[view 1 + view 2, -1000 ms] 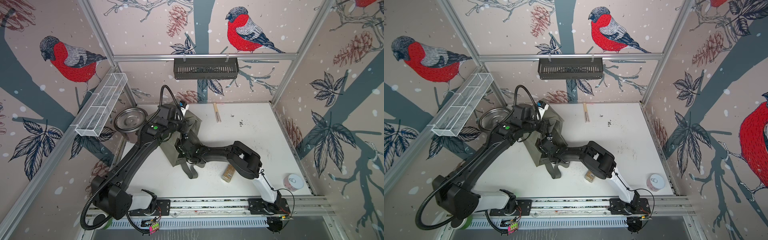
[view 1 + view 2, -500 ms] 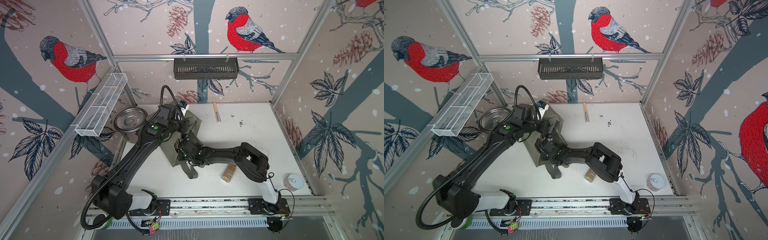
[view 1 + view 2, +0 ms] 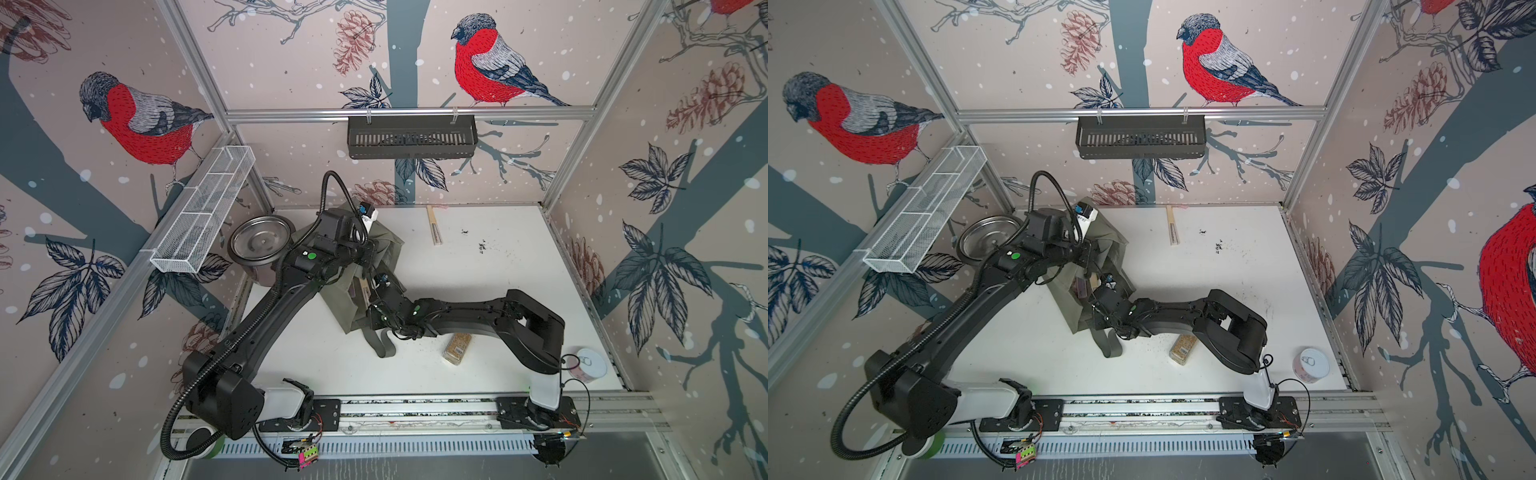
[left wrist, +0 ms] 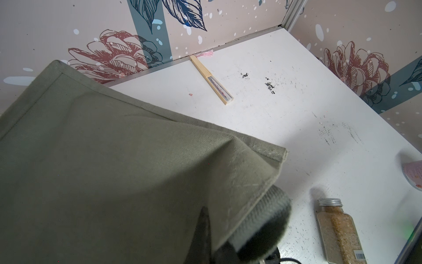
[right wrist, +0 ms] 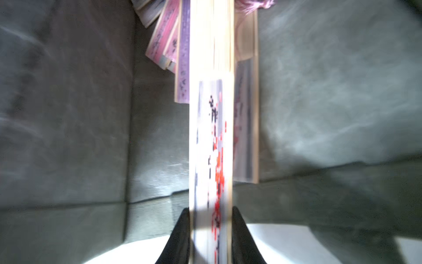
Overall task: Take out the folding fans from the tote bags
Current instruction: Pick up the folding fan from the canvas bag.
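Clamping a pale, red-flecked bamboo fan, right gripper sits at the olive bag that left gripper pinches.

On left wrist I saw the tote bag fabric tented up, pinched in the left gripper; blurry there, probably a corner. One folding fan lay by the back wall, spice jar well apart on the table.

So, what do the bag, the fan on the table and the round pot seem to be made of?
The bag: woven cloth, olive-grey, matt; weave and stitched hem show. The fan: pale wood or bamboo sticks, grain unclear; leaf perhaps paper. The pot: bare metal, probably steel; it gleams.
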Robot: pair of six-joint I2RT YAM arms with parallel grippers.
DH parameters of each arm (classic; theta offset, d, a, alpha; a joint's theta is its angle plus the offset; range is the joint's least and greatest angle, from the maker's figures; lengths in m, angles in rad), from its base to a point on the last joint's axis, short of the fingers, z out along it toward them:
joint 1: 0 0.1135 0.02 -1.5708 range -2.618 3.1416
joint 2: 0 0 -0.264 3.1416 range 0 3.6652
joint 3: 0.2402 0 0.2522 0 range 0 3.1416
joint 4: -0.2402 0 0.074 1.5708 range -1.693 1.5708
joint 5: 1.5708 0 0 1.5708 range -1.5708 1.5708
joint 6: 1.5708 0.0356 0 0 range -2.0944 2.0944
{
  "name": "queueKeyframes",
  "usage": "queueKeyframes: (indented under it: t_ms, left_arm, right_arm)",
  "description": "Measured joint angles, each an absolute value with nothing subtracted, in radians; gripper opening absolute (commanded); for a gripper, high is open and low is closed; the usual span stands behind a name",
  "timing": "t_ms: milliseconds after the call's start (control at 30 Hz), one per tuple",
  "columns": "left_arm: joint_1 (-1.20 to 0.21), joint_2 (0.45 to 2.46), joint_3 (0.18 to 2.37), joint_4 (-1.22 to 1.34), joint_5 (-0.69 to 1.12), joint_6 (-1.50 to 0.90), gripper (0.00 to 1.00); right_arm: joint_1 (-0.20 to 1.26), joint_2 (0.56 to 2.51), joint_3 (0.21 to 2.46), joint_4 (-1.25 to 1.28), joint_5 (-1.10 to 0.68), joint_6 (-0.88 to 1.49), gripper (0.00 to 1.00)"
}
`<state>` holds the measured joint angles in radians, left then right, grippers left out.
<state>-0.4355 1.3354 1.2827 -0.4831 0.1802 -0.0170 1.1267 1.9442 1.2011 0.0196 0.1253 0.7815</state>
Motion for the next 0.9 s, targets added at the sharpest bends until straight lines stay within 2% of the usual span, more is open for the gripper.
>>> queueKeyframes:
  t_ms: [267,533,633,900]
  left_arm:
    - [-0.440,1.346,1.283,-0.484,0.179,-0.017,0.00]
    - [-0.450,1.353,1.283,-0.484,0.155,-0.012,0.00]
    - [-0.451,1.353,1.283,-0.484,0.152,-0.009,0.00]
    - [-0.451,1.353,1.283,-0.484,0.152,-0.009,0.00]
  right_arm:
    - [1.124,1.987,1.205,-0.052,0.187,0.727,0.26]
    - [1.122,2.062,1.267,-0.031,0.213,0.701,0.39]
    - [1.123,2.078,1.280,-0.013,0.227,0.696,0.39]
    - [1.137,2.089,1.304,-0.034,0.263,0.681,0.31]
